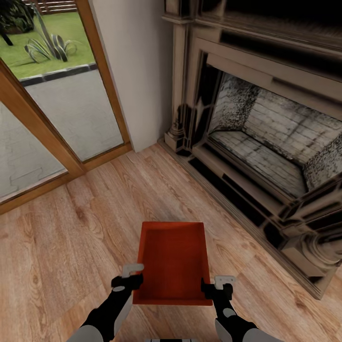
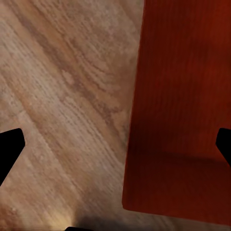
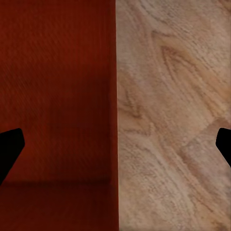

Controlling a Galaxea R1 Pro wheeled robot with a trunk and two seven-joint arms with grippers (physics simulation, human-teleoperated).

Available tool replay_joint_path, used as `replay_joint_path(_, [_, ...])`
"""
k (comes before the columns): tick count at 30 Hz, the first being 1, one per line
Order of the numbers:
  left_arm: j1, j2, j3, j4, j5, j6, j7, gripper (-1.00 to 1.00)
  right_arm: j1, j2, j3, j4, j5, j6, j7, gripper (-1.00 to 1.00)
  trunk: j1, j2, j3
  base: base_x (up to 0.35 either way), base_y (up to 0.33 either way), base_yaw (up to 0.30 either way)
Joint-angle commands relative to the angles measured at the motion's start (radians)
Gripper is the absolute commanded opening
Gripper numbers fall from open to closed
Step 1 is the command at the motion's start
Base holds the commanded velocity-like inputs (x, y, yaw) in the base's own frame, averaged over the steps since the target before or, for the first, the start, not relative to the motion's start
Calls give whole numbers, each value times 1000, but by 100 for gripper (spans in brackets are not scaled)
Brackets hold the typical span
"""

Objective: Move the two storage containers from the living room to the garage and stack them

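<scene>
One storage container (image 1: 173, 261) on wood-plank floor (image 1: 71, 228); left gripper (image 1: 127, 281), right gripper (image 1: 217, 288) flank it, fingers spread wide.

Even soft daylight, faint shadows, blurry renders (wrist views softest)

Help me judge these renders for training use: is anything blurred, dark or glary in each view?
Head view: the storage container is evenly lit and fairly sharp, the fireplace blotchy and dark-edged. Left wrist view: soft wood floor grain, a shaded band low on the container wall. Right wrist view: similar softness, fingertips pure black silhouettes. No glare anywhere.
</scene>
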Motion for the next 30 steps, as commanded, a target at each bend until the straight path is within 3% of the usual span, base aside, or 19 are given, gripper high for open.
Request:
replay_joint_path(1, [0, 0, -4, 2, 4, 6, 8, 100, -1, 0, 8, 1, -1, -1, -8, 100, 0, 0, -1, 0, 0, 0])
replay_joint_path(11, [0, -1, -3, 15, 12, 4, 13, 100, -1, 0, 9, 1, -2, -1, -8, 100, 0, 0, -1, 0, 0, 0])
replay_joint_path(30, [0, -1, -1, 14, 14, 4, 12, 100, -1, 0, 9, 1, -1, -2, -8, 100, 73, -133, -60, 0, 0, 0])
